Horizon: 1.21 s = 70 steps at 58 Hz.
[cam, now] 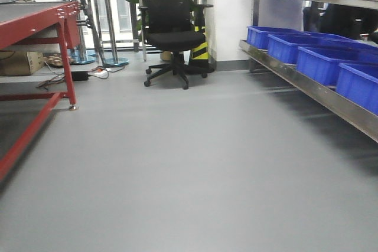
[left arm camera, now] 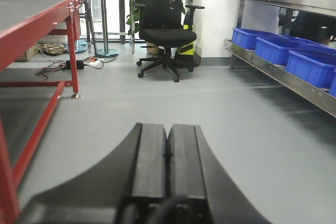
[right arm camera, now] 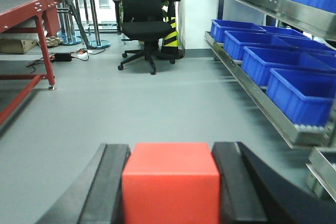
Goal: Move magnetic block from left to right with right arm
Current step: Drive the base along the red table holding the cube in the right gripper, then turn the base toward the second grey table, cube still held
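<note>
- Exterior front-facing view: a grey floor (cam: 189, 163) runs between a red-framed worktop (cam: 35, 22) on the left and a steel shelf (cam: 307, 87) of blue bins (cam: 322, 63) on the right. An office chair (cam: 174, 28) stands at the back. Neither arm nor the cube shows here, so this view offers no check on the carry.
- Left wrist-mounted view: the left claw (left arm camera: 168, 132) is clenched on nothing, its two dark fingers pressed flat together and pointing out over the floor toward the chair. Its base runs off the lower edge of the frame.
- Right wrist-mounted view: the right claw (right arm camera: 170, 148) is grasping the magnetic block (right arm camera: 170, 187). The red cube is wedged between the two dark fingers and held in the air above the floor, with the shelf of bins close on the right.
- Risks: the block's faces look smooth, so a light squeeze or a jolt could probably let it slide out and drop to the floor. A wide swing to the right could catch the shelf rail.
- Hidden from this view: the block's lower part is cut off by the frame, so how deep it sits between the fingers cannot be told. No spot to set it down is in sight.
</note>
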Tool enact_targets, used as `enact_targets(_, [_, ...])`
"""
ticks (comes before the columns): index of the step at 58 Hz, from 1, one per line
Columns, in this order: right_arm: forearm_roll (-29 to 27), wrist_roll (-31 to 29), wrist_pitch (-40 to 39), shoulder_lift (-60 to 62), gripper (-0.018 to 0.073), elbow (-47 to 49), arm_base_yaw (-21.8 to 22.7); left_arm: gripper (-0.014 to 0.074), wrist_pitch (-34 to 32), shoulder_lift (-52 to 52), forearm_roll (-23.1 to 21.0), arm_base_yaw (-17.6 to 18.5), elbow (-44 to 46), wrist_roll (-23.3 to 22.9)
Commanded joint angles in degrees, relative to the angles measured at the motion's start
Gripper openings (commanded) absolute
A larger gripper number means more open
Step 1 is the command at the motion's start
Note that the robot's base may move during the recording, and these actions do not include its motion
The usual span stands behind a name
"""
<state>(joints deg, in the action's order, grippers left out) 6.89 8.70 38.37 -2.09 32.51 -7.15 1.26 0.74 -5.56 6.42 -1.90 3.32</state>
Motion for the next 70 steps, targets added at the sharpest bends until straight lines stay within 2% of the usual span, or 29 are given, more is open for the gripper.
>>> enact_targets(1, [0.6,-0.5,-5.1,-1.1,0.0057,1.4,0.2,-0.0126,-4.6,0.8,-0.3,-0.6,-0.5,-0.3])
enact_targets(70, [0.6,-0.5,-5.1,-1.1,0.0057,1.4,0.2,-0.0126,-4.6,0.6,-0.3,-0.9,-0.5,-0.3])
